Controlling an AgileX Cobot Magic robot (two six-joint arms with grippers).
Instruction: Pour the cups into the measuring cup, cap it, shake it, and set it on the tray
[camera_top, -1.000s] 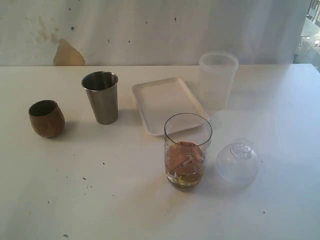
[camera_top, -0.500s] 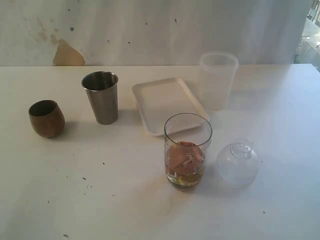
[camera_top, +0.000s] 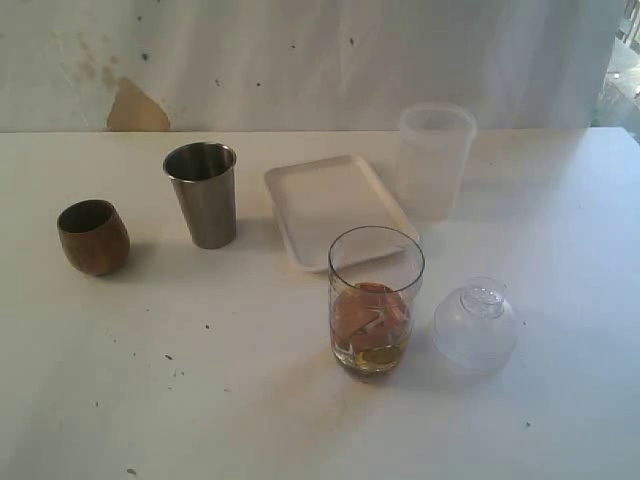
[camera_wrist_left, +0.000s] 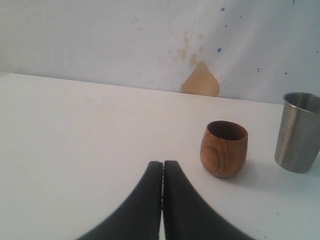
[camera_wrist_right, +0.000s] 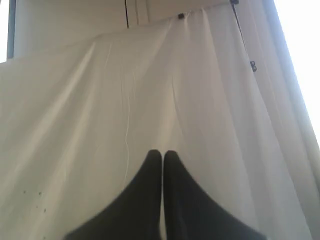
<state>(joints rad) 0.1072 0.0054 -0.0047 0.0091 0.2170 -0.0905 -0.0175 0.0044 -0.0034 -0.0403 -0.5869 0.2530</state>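
Observation:
The brown wooden cup (camera_top: 93, 236) stands at the left of the table, and the steel tumbler (camera_top: 203, 194) is upright to its right. Front of centre is the clear measuring cup (camera_top: 376, 300), holding brownish-orange pieces in its lower half. The clear dome cap (camera_top: 476, 325) rests on the table just right of it. Behind the measuring cup lies the white tray (camera_top: 315, 190). My left gripper (camera_wrist_left: 163, 164) is shut and empty, well above the table short of the wooden cup (camera_wrist_left: 224, 148) and the steel tumbler (camera_wrist_left: 298, 131). My right gripper (camera_wrist_right: 162, 153) is shut and faces only a white curtain. Neither gripper shows in the exterior view.
A frosted translucent tumbler (camera_top: 436, 160) stands just right of the tray at the back right. A white curtain with a tan patch (camera_top: 136, 108) hangs behind the table. Small dark specks dot the white tabletop (camera_top: 200, 400).

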